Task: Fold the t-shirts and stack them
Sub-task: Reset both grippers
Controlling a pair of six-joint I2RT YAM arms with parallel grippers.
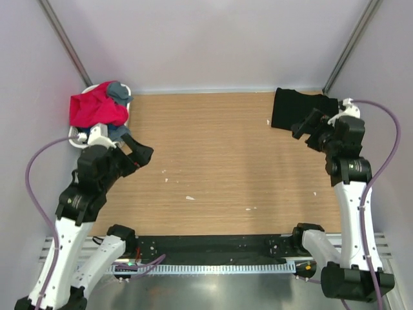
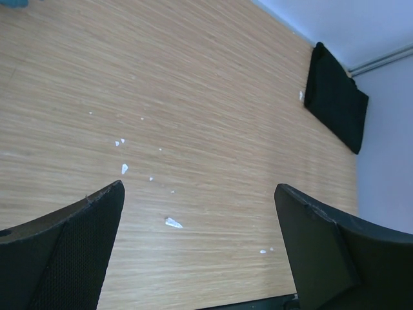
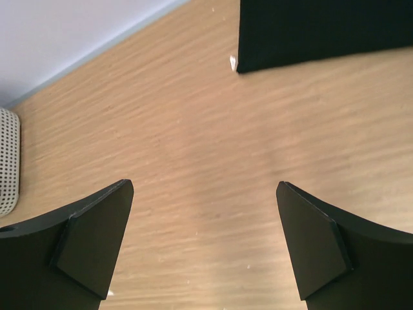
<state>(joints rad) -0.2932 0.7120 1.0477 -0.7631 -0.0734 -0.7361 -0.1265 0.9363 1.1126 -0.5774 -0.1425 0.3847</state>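
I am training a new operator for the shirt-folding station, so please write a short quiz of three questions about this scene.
1. True or false: the black t-shirt lies at the far right corner of the table.
2. The red-pink t-shirt is: A) in the white basket, B) spread on the table, C) on the black t-shirt.
3. How do the left gripper and the right gripper stand?
Key: 1 true; 2 A; 3 both open, holding nothing.
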